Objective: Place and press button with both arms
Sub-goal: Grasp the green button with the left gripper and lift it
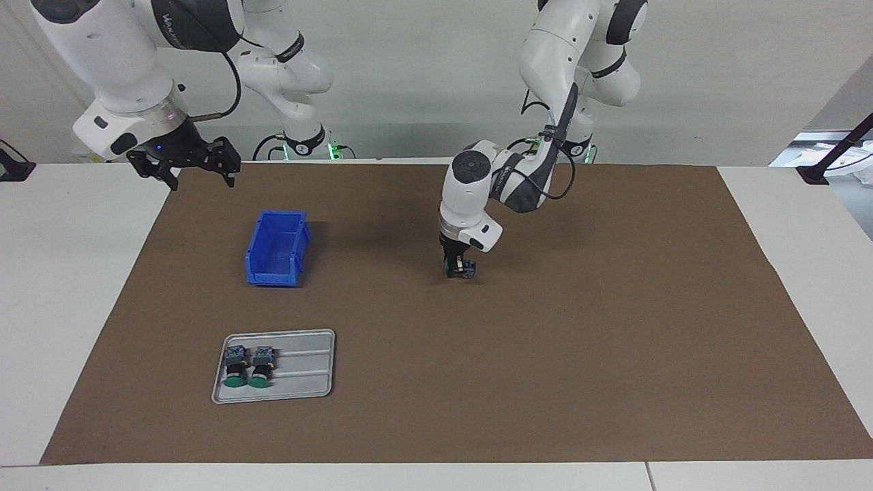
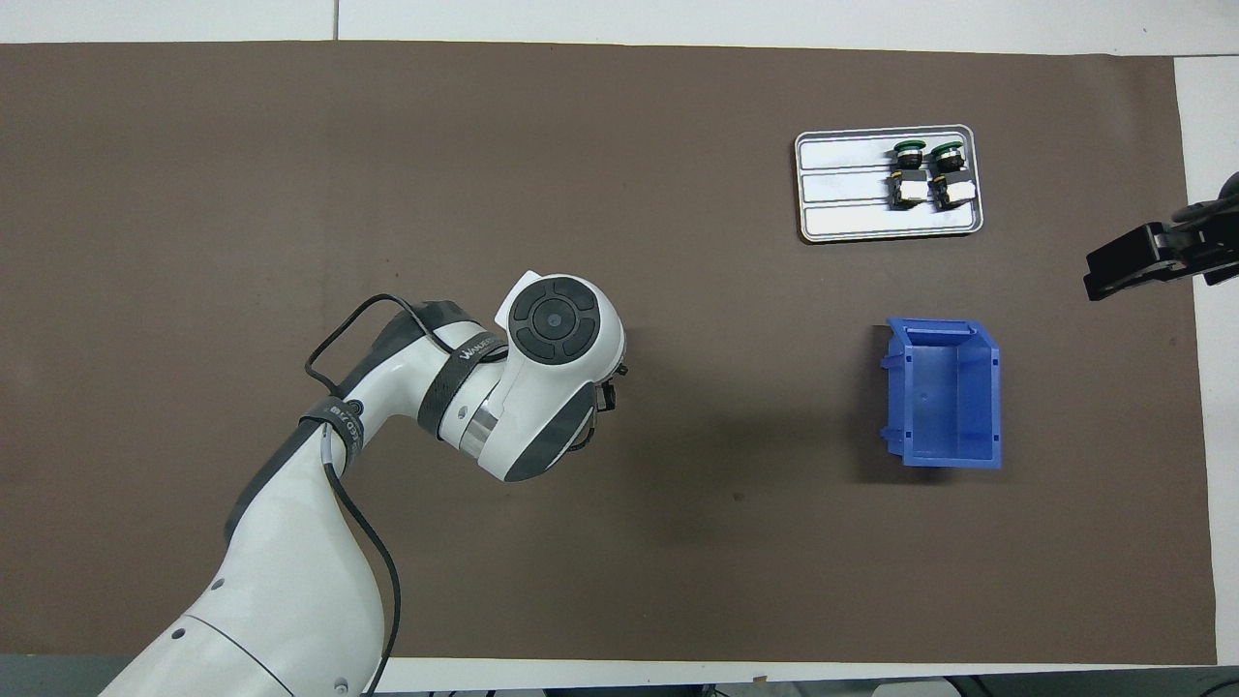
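Observation:
My left gripper (image 1: 458,264) is down at the brown mat (image 1: 545,341) near its middle, shut on a button (image 1: 467,273) that lies sideways, its green cap toward the right arm's end. The button is at or just above the mat. In the overhead view the left wrist (image 2: 552,319) hides the fingers and the button. My right gripper (image 1: 185,169) is open and empty, raised over the mat's edge at the right arm's end; it also shows in the overhead view (image 2: 1137,263). Two identical buttons (image 1: 237,365) (image 1: 261,365) lie side by side in a grey tray (image 1: 307,372).
A blue open bin (image 1: 276,249), empty, stands between the tray and the robots; it also shows in the overhead view (image 2: 944,392). The tray (image 2: 842,198) with its two buttons (image 2: 908,172) (image 2: 947,172) lies farther from the robots than the bin.

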